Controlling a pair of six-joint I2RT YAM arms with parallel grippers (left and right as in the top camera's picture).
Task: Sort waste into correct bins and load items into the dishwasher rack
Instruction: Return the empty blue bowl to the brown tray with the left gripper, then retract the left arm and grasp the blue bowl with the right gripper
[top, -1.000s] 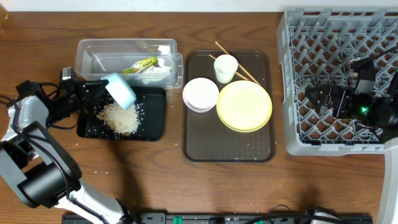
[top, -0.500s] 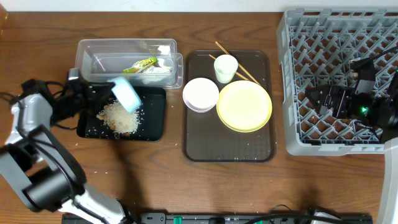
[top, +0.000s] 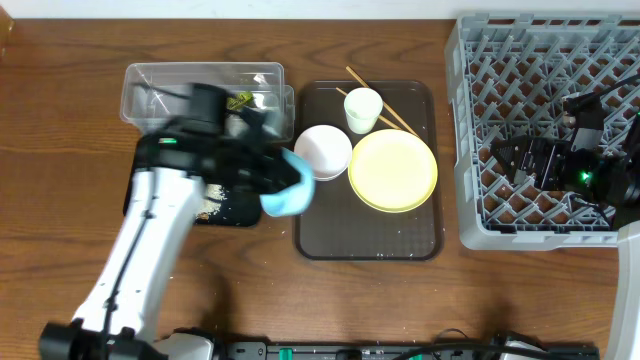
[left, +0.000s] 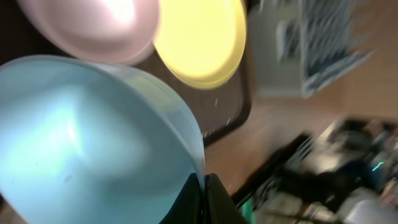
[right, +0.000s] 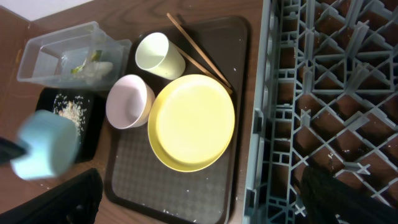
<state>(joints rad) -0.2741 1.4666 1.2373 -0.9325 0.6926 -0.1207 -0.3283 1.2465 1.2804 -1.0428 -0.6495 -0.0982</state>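
The left gripper is clamped on the rim of the light blue bowl, its dark fingers pinching the edge. The bowl hangs tipped on its side in the air, its inside looking bare. Right below the gripper is the near left edge of the dark brown serving tray. Just behind it, on its left side, the black tray lies on the table with the whitish rice scraps heaped in it. Beyond the gripper's wrist sits the clear tub, with the green-and-orange wrapper inside. Just ahead of the held bowl, on the brown tray, sits the small white bowl. The yellow plate touches it on the far side from the gripper. The white cup stands beyond those two, and the chopsticks lie slanted behind the cup.

The right gripper hangs over the grey dishwasher rack, fingers spread wide and holding nothing. Only the rack's lattice is beneath it, and the tray of dishes is well off to its left.
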